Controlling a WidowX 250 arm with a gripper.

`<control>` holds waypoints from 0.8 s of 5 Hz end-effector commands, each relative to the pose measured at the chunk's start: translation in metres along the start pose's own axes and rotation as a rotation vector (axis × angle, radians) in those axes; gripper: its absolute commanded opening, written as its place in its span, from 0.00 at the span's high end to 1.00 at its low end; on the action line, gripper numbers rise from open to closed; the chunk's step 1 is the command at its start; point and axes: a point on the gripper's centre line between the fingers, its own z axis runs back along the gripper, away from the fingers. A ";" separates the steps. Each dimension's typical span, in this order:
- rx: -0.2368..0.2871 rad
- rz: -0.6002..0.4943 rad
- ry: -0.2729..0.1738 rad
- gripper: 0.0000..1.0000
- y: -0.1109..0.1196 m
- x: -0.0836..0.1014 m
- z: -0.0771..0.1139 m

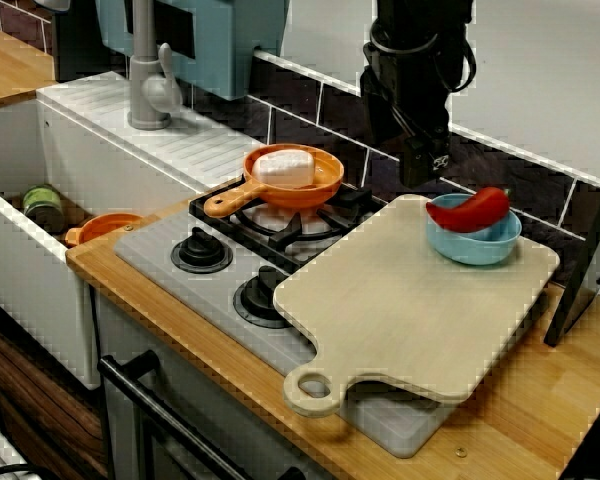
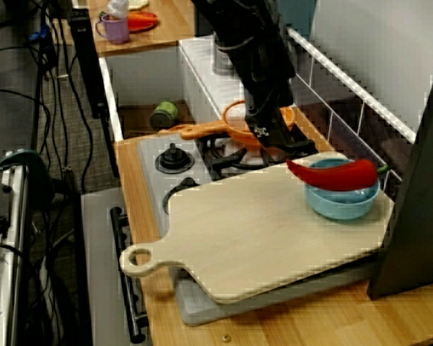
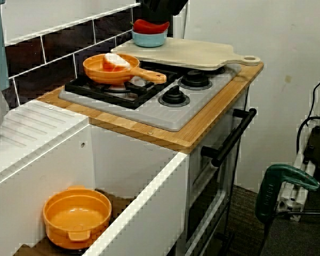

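In the front view, at the far left, a white sink (image 1: pixel 30 290) holds a green tin (image 1: pixel 42 205) and a round orange bowl (image 1: pixel 105 228). On the grey hob (image 1: pixel 145 255), an orange frying pan (image 1: pixel 292 182) carries a pale white block (image 1: pixel 283 166). Next, the black claw (image 1: pixel 425 170) hangs low over the rear edge of the pale wooden cutting board (image 1: pixel 400 300). We cannot tell whether its jaws stand wide or narrow. Just right of it, a red chilli pepper (image 1: pixel 470 210) lies across the rim of a light blue bowl (image 1: pixel 477 248). That bowl stands on the board's far corner. The board overlies the hob's right half, set in the wooden table (image 1: pixel 540 400).
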 end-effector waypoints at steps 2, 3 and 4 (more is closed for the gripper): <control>-0.023 0.082 -0.055 0.00 -0.005 0.024 0.009; -0.048 0.102 -0.045 0.00 -0.005 0.030 0.006; -0.050 0.127 -0.055 0.00 -0.010 0.034 0.003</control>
